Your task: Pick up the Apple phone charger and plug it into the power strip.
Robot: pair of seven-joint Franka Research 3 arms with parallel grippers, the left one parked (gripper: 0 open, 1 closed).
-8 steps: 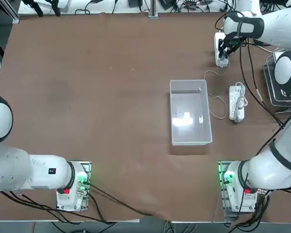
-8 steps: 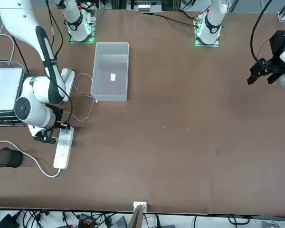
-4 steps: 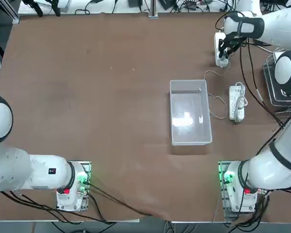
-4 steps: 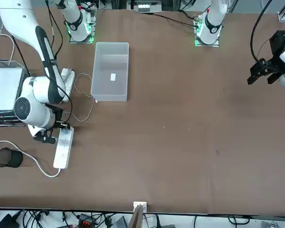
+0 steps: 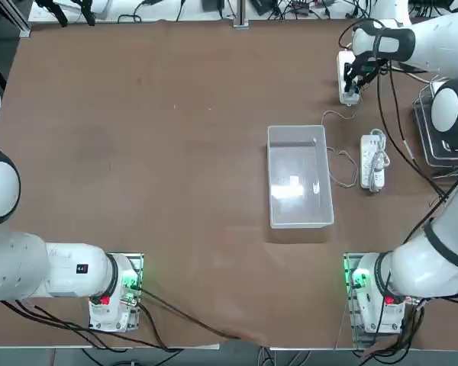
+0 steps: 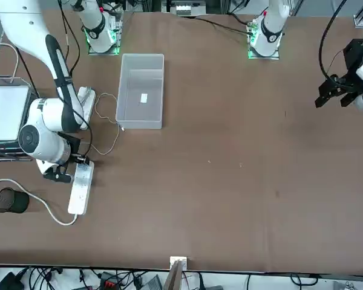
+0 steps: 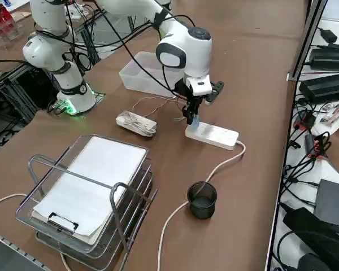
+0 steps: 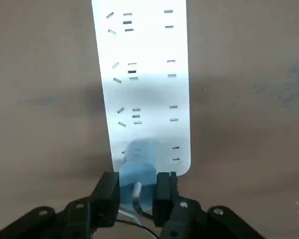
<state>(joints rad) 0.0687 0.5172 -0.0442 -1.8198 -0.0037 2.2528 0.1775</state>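
Pinched between the right gripper's (image 8: 144, 185) two fingers, the charger (image 8: 138, 167) sits over the end socket of the power strip (image 8: 148, 89); whether its prongs are seated cannot be told. It wants squaring to the slots, then a straight, gentle push, with its thin cable (image 7: 153, 98) slack. The unclamped strip may slide or tip.

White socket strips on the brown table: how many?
2: one under the right gripper, holding the light blue charger; another beside the clear plastic bin, its cord bundled on top.
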